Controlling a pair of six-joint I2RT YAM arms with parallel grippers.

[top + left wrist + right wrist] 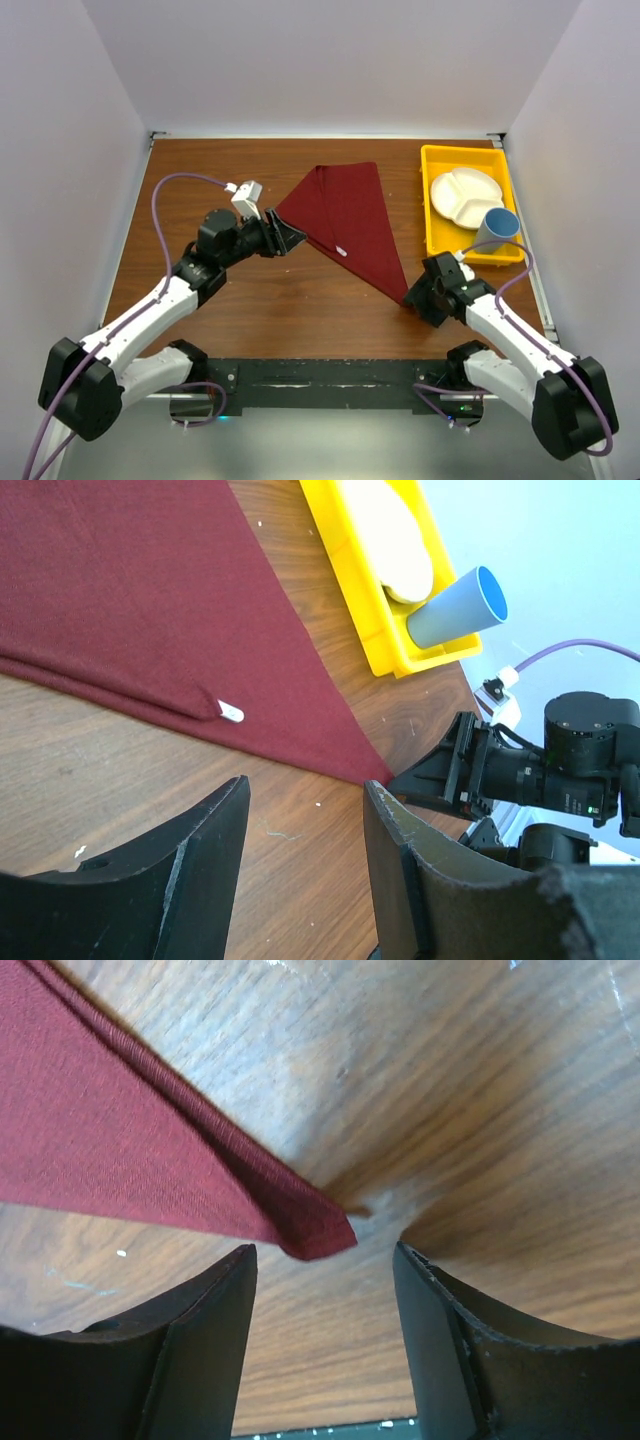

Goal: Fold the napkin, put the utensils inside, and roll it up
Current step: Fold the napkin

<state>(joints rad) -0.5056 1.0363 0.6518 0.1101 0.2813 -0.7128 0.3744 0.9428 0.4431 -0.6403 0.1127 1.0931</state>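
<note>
Overall, the wooden table (pixel 280 310) carries one large cloth item and one tray. The napkin (pixel 350 220), dark red, lies flat as a folded triangle in the middle of the table. Its broad end is toward the far edge and its long point runs toward the near right. The doubled fold edge shows along its near side.

A yellow tray (pixel 427 200) sits in the far right corner, just beside the napkin and not touching it. It holds a white divided plate (pixel 465 195) and a blue cup (pixel 497 232) lying tilted at the tray's near end.

The left gripper (pixel 285 235) stands at the napkin's left corner. In the wrist view its jaws are apart, with only bare wood between them. The right gripper (pixel 415 295) is at the napkin's near right point. Its jaws are also apart, and the cloth tip lies at their mouth, not pinched.

A small white tag (pixel 341 251) juts from the napkin's fold edge.
</note>
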